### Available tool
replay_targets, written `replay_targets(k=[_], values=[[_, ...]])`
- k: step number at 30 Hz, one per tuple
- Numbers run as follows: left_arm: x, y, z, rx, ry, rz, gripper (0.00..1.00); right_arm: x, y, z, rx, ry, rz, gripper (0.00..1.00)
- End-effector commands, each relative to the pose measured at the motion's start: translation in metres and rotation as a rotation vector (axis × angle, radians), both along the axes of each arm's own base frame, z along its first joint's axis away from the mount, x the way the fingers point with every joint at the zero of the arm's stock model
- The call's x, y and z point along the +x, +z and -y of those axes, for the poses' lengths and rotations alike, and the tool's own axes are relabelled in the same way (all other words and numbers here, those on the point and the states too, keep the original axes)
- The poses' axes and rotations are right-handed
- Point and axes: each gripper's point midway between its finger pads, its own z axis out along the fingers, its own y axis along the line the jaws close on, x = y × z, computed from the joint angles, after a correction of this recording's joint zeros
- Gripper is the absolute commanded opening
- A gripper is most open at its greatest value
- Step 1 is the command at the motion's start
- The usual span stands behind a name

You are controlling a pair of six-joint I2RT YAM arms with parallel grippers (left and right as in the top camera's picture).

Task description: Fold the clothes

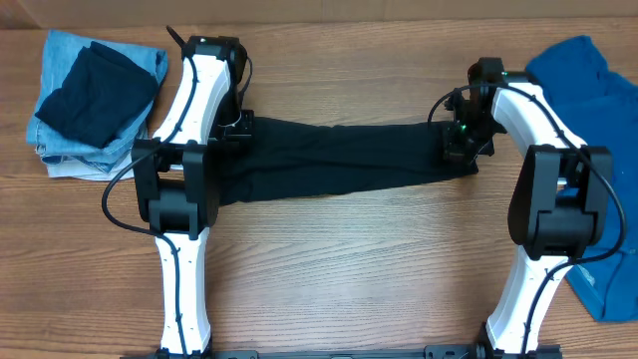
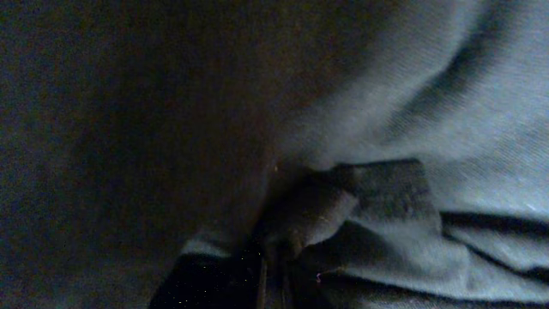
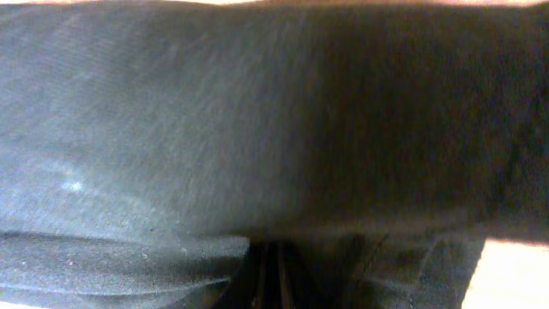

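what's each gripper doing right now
left gripper: closed on one end of the black garment
right gripper: closed on its other end

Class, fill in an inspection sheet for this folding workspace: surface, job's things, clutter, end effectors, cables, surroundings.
Surface: wooden table.
Job's things: black garment stretched between the arms; folded stack at far left; blue garment unfolded at right.
Clutter: nothing seen.
End effectors: left end effector and right end effector each appear shut on one end of the black garment.
Cables: black cables loop along both arms.
Surroundings: nothing seen.
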Motion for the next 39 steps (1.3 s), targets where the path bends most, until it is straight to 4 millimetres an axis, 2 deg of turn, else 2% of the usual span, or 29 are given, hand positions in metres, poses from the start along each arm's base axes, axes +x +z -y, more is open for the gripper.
replay_targets(k=[1, 5, 8, 11, 14, 16, 17, 18, 19, 22, 24, 26, 28, 29, 30, 31, 32, 33, 34, 36, 38, 39], values=[[-0.001, 0.004, -0.013, 0.055, 0.001, 0.018, 0.04, 0.002, 0.007, 0.011, -0.056, -0.009, 0.039, 0.04], [-0.004, 0.003, -0.014, 0.055, -0.004, 0.005, 0.04, 0.001, 0.006, 0.012, -0.063, -0.008, 0.033, 0.04], [-0.012, 0.006, -0.011, 0.035, -0.022, -0.033, 0.04, -0.010, 0.006, 0.012, -0.062, -0.007, -0.011, 0.04], [-0.010, 0.011, 0.006, -0.063, -0.018, -0.025, 0.04, -0.024, 0.008, 0.011, -0.060, -0.006, -0.070, 0.04], [-0.005, 0.013, 0.006, -0.064, -0.019, -0.007, 0.04, -0.023, 0.008, 0.011, -0.059, -0.007, -0.063, 0.04], [-0.005, 0.012, 0.006, -0.062, -0.019, -0.005, 0.13, -0.018, 0.007, 0.011, -0.060, -0.007, -0.042, 0.05], [-0.008, 0.013, 0.005, -0.062, -0.019, -0.017, 0.24, -0.019, 0.007, 0.011, -0.060, -0.007, -0.048, 0.33], [-0.011, 0.014, 0.005, -0.064, -0.030, -0.032, 0.56, -0.020, 0.007, 0.011, -0.060, -0.006, -0.053, 0.45], [-0.013, 0.014, 0.007, -0.084, -0.055, -0.040, 0.66, -0.021, 0.007, 0.011, -0.060, -0.007, -0.054, 0.52], [-0.007, 0.034, 0.018, -0.180, -0.063, -0.014, 0.74, -0.015, 0.017, 0.010, -0.052, -0.007, -0.041, 0.65], [0.006, 0.060, 0.016, -0.184, -0.060, 0.054, 0.78, -0.006, 0.032, 0.007, -0.034, -0.008, -0.019, 0.71], [0.028, 0.096, 0.017, -0.189, -0.057, 0.185, 0.83, 0.004, 0.049, 0.007, -0.032, -0.009, 0.010, 0.82], [0.040, 0.114, 0.018, -0.192, -0.039, 0.262, 0.85, 0.009, 0.061, 0.006, -0.029, -0.008, 0.027, 0.85], [0.043, 0.121, 0.020, -0.201, -0.016, 0.287, 0.80, 0.010, 0.074, -0.003, 0.023, -0.009, 0.029, 0.85], [0.043, 0.122, 0.026, -0.228, -0.018, 0.285, 0.71, 0.011, 0.082, -0.012, 0.077, -0.010, 0.030, 0.85], [0.041, 0.122, 0.037, -0.273, -0.023, 0.277, 0.04, 0.011, 0.091, -0.027, 0.160, -0.008, 0.031, 0.75], [0.039, 0.122, 0.043, -0.293, -0.030, 0.272, 0.04, 0.009, 0.092, -0.032, 0.176, -0.003, 0.026, 0.60], [0.039, 0.122, 0.047, -0.297, -0.036, 0.269, 0.04, 0.008, 0.091, -0.035, 0.175, 0.004, 0.020, 0.24], [0.037, 0.119, 0.051, -0.294, -0.051, 0.260, 0.04, 0.006, 0.090, -0.040, 0.175, 0.016, 0.013, 0.07], [0.035, 0.125, 0.057, -0.317, -0.058, 0.265, 0.04, 0.003, 0.090, -0.048, 0.176, 0.035, 0.005, 0.04], [0.031, 0.147, 0.064, -0.349, -0.070, 0.308, 0.04, 0.001, 0.090, -0.053, 0.175, 0.046, -0.003, 0.04], [0.024, 0.166, 0.063, -0.315, -0.087, 0.347, 0.04, 0.001, 0.090, -0.053, 0.175, 0.046, -0.003, 0.04]])
